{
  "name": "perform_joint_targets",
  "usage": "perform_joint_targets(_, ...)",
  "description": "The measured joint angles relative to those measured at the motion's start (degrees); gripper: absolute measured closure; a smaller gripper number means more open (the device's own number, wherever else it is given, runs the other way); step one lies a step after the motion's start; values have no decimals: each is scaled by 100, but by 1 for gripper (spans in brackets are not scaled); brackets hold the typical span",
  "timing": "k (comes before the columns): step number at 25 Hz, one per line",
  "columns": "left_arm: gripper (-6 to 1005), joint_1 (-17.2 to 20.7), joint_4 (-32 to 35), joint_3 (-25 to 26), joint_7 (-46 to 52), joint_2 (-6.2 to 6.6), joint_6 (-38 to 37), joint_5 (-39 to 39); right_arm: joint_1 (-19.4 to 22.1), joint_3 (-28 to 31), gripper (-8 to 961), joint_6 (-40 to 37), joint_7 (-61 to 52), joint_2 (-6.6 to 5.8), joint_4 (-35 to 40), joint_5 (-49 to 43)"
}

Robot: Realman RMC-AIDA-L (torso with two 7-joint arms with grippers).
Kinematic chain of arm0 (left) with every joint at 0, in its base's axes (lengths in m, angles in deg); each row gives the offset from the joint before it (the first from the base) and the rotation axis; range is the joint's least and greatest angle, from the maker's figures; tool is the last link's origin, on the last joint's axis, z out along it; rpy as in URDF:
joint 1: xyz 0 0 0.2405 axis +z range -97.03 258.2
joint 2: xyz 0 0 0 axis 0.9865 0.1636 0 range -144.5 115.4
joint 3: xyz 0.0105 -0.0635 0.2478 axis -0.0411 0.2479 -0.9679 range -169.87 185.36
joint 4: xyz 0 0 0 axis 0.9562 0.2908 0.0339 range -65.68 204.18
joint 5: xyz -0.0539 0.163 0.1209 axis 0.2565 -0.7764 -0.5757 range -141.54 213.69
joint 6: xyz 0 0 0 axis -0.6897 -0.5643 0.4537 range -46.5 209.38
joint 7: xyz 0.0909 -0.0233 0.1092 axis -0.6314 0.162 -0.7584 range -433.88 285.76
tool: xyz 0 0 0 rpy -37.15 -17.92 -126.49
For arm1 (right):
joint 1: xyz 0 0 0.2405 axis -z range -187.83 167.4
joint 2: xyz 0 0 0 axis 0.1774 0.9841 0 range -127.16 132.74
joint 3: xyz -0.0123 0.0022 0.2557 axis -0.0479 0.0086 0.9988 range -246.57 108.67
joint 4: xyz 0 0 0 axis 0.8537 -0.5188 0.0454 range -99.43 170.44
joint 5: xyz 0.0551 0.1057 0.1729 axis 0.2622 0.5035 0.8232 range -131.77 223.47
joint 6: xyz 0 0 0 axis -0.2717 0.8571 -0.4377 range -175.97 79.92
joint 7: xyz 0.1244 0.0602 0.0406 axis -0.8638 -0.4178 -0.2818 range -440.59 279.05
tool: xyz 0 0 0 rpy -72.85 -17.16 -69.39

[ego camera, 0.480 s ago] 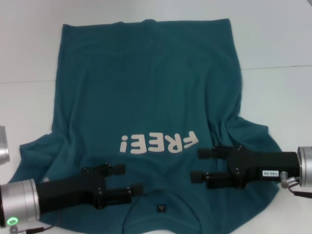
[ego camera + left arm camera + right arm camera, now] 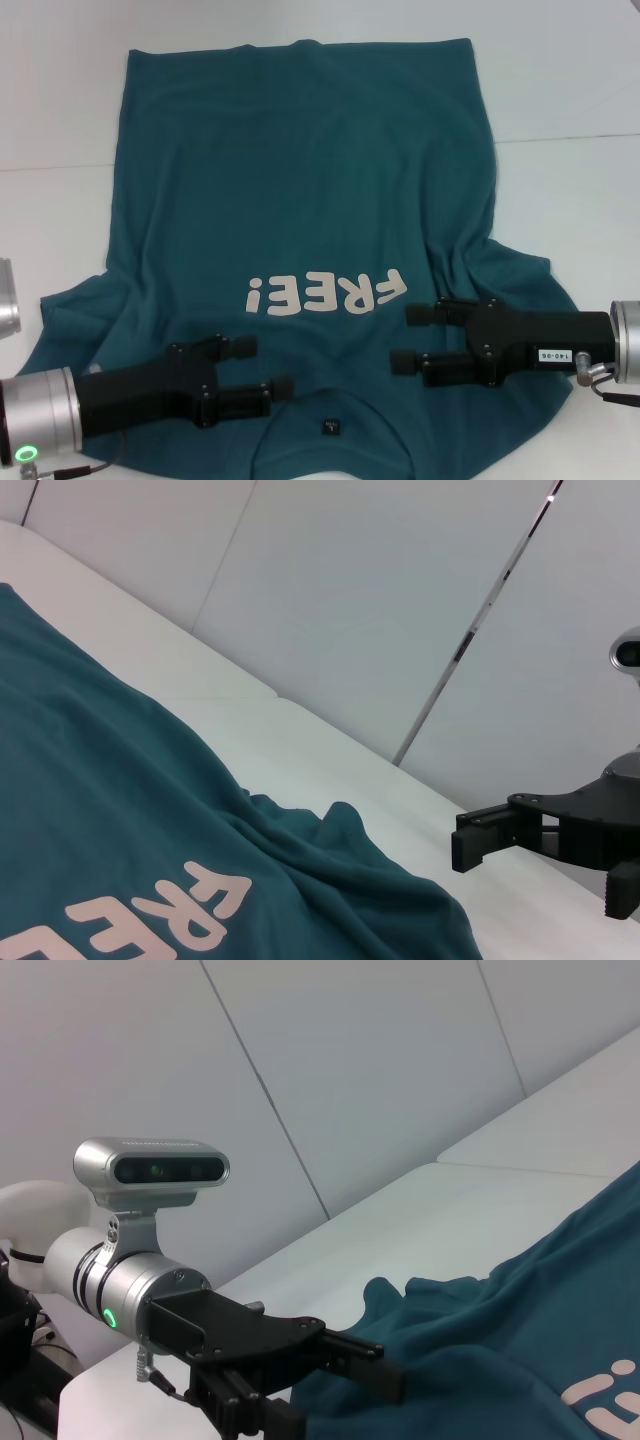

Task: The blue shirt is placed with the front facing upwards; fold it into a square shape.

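A: Where's your garment?

B: The blue shirt (image 2: 300, 200) lies flat and unfolded on the white table (image 2: 570, 90), filling the middle of the head view, collar at the bottom edge, hem toward the top.

A: And your grippers?

B: The left gripper (image 2: 268, 367) hovers at lower left and the right gripper (image 2: 405, 338) at lower right, either side of the collar, both with fingers spread and holding nothing.

A: So which step?

B: Probably the first grasp. You likely need each gripper down on a shoulder, pinching cloth cleanly.
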Motion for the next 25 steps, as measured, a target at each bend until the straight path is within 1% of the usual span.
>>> perform_joint_targets(4,72,6,11,95,11,0,14,24,1,0,12,0,0,0,-3,8)
perform_joint_targets(6,73,8,22,381,67,18,21,43,0,0,12,0,0,1,-3,11)
perform_joint_targets(7,73,8,22,381,67,18,21,43,0,0,13,-1,0,4,-3,13)
perform_joint_targets(11,75,28,33,992,151,100,28,35,-2,0,12,-1,-5,8,-4,18)
perform_joint_targets(14,77,69,54,1344,254,174,75,2,-4,18,12,-1,-35,9,-3,20)
perform_joint_targets(16,77,114,113,1498,322,193,199,-10,-5,41,12,-1,-40,9,-22,23)
perform_joint_targets(21,80,258,308,1591,512,197,628,-63,-7,53,13,-1,-31,9,-65,29)
perform_joint_targets(25,81,359,400,1650,524,176,907,-84,-16,53,12,-1,-57,9,-65,34)
